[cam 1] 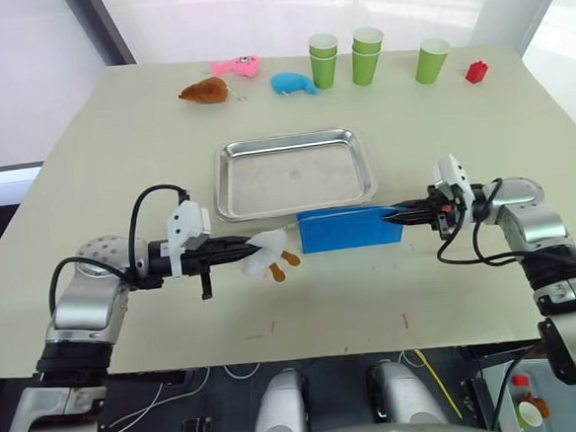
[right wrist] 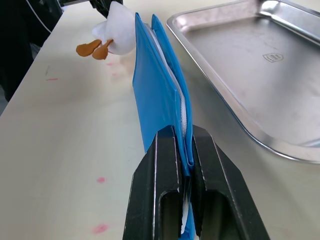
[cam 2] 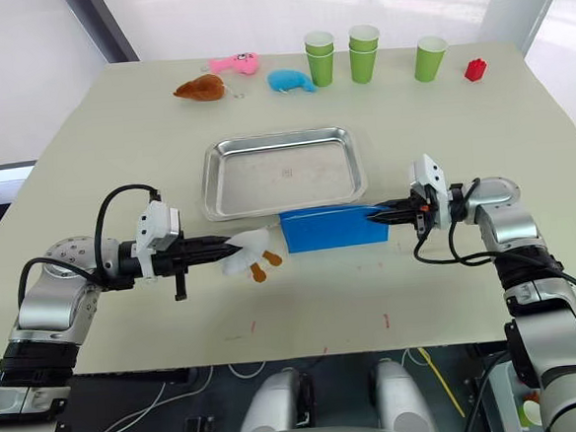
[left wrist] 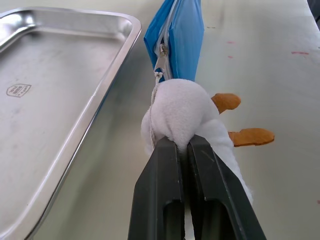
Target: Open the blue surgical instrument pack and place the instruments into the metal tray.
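The blue surgical instrument pack (cam 1: 346,229) stands on its long edge just in front of the metal tray (cam 1: 295,171), which has nothing in it. My right gripper (right wrist: 184,132) is shut on the pack's right end. A white plush charm with orange feet (left wrist: 185,107) hangs by a cord from the zipper at the pack's left end. My left gripper (left wrist: 182,142) is shut on that charm. The zipper looks partly parted at the left end, with pale lining showing. The instruments are hidden inside the pack.
Along the table's far edge stand green paper cups (cam 1: 366,54), some stacked. A small red object (cam 1: 476,71) lies to their right. Brown (cam 1: 205,90), pink (cam 1: 236,67) and blue (cam 1: 294,83) plush toys lie to their left. The table's front edge runs close below both arms.
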